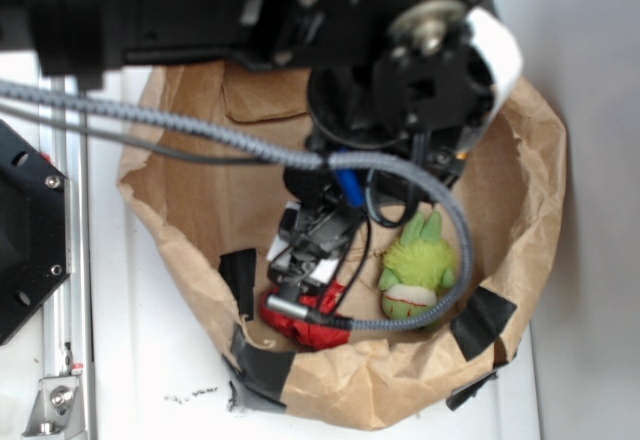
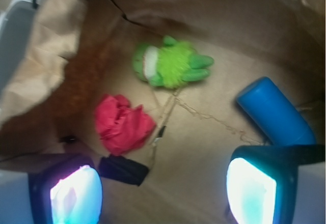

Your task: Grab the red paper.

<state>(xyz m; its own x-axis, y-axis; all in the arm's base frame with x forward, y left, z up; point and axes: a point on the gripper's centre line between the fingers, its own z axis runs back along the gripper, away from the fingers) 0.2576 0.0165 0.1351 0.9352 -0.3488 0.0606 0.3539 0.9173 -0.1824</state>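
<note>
Two views to go on, so we're piecing this together. From the exterior camera we see the brown paper bag (image 1: 500, 200) sitting wide open on the white tabletop (image 1: 150, 380), with strips of black tape (image 1: 262, 368) along its lower rim. The WidowX arm (image 1: 420, 70) fills the top of the frame and reaches down into the bag, a grey braided cable (image 1: 200, 132) looping across it.

Down near the lower middle of that frame we spot the red paper (image 1: 318, 332), a crumpled wad lying on the bag's floor close to the near wall. The pincer (image 1: 300, 260) is right above it and hides part of it; from this angle we can't tell whether they touch. Just to the right sits the fuzzy green plush toy (image 1: 420, 265), apart from the paper.

In the wrist view we get the better look. The pincer (image 2: 163, 193) is spread wide, one pad at the lower left and one at the lower right of the frame, nothing between them but bag floor. The red paper (image 2: 122, 123) sits left of center, above the left pad (image 2: 76, 196) and not gripped. The green plush toy (image 2: 170, 63) lies further up, and a blue cylinder (image 2: 275, 112) shows at the right edge, above the right pad.
</note>
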